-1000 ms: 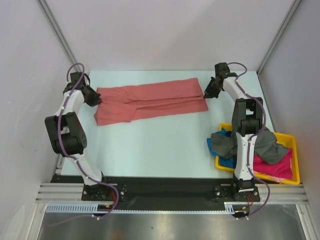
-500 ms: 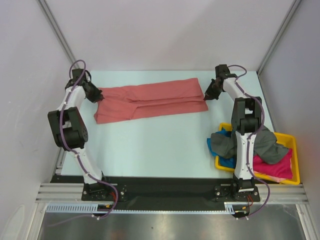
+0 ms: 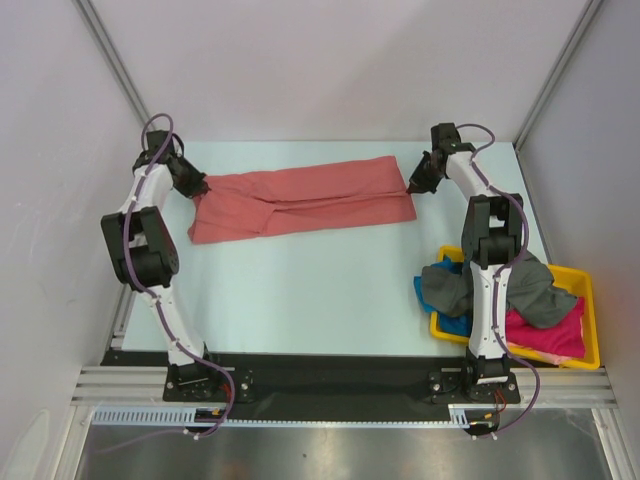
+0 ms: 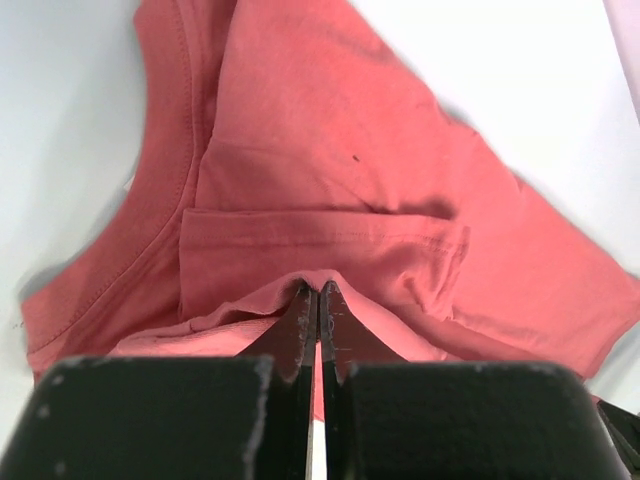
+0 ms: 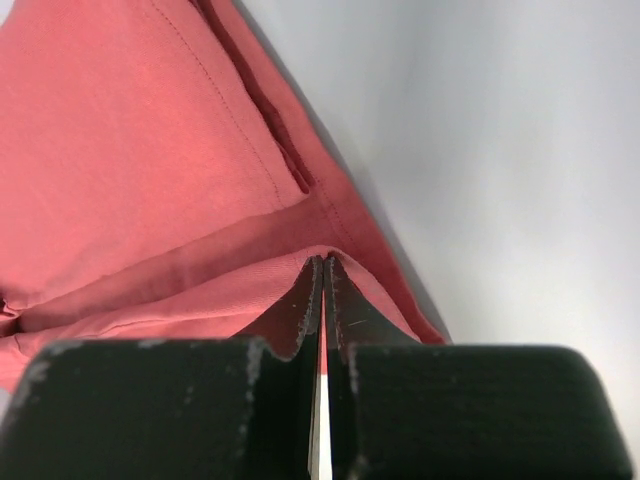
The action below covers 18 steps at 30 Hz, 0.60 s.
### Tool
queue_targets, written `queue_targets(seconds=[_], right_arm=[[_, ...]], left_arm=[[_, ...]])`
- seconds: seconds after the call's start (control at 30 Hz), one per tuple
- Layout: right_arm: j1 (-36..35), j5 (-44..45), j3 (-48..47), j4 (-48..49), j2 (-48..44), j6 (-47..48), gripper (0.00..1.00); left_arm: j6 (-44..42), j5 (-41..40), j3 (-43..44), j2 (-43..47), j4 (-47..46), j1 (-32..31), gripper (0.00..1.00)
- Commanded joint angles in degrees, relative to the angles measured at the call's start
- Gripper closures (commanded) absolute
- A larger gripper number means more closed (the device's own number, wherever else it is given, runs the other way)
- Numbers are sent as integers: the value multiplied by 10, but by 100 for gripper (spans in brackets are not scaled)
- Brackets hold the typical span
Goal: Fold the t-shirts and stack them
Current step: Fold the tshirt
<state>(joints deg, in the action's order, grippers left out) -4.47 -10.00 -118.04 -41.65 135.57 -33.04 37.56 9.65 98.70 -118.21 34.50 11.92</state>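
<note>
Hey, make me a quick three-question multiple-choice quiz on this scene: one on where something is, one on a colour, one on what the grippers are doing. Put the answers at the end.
1. Where on the table does the yellow tray sit?
A. far left corner
B. near right corner
C. the middle

2. What colour is the t-shirt stretched across the far part of the table?
A. salmon-red
B. white
C. green

3. How do the left gripper and right gripper stand?
A. both open above the cloth
B. one open, one shut
C. both shut on the t-shirt, one at each end

Answers:
1 B, the top view shows the tray at the near right.
2 A, the cloth is salmon-red in every view.
3 C, each wrist view shows fingers pinched on a fold.
</note>
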Motion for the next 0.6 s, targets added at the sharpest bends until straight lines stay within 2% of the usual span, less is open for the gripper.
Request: queue_targets(seconds=[0.0,0.57], right_arm=[[3,-4,-31,-2,13,-7,100],[10,-6,-59,-7,34,-10,99]], left_arm=[[8,6,39,-11,4,-3,100],[8,-11,43,-31,20,7,100]])
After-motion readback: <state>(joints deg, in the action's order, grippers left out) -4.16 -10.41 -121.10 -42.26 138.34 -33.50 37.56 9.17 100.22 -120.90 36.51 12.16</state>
